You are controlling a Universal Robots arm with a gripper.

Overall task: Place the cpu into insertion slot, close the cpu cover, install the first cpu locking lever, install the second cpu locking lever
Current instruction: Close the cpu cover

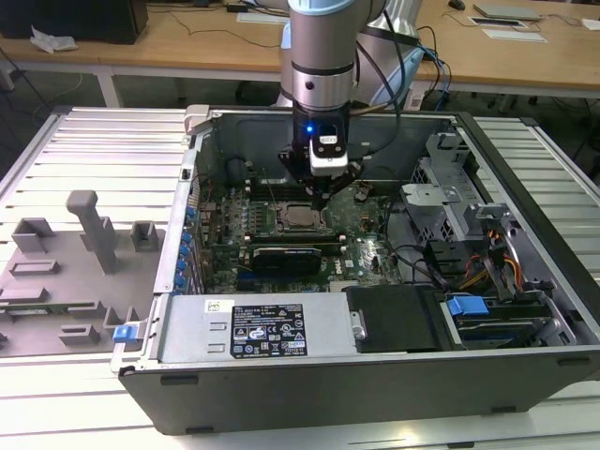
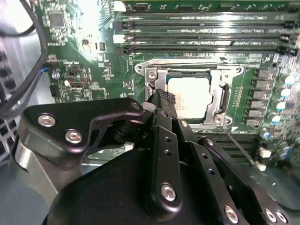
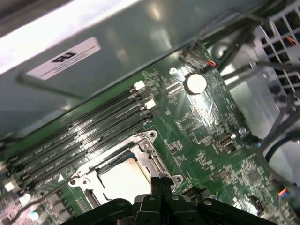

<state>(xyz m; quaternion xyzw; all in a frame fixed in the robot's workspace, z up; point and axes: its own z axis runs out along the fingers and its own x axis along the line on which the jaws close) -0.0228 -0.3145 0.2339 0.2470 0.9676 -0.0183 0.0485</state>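
Note:
The cpu (image 2: 189, 96), a pale silver square, lies in the insertion slot (image 1: 300, 221) on the green motherboard. The cpu cover (image 2: 149, 75), a silver frame, lies flat around the chip; in the first wrist view the cpu (image 3: 123, 182) shows through the cover (image 3: 146, 154) window. My gripper (image 2: 164, 96) is shut with nothing between its fingers, its tips right at the cover's edge beside the chip; touching or just above, I cannot tell. In the exterior view the gripper (image 1: 322, 194) hangs over the slot's right side. A thin locking lever (image 2: 240, 146) angles away from one socket corner.
Long black memory slots (image 2: 201, 33) run beside the socket. A black graphics card (image 1: 291, 255) lies in front of the socket in the exterior view. Drive cages and cables (image 1: 487, 253) fill the case's right side. The case walls (image 1: 187, 197) surround the board, and grey fixtures (image 1: 94, 230) stand outside the case.

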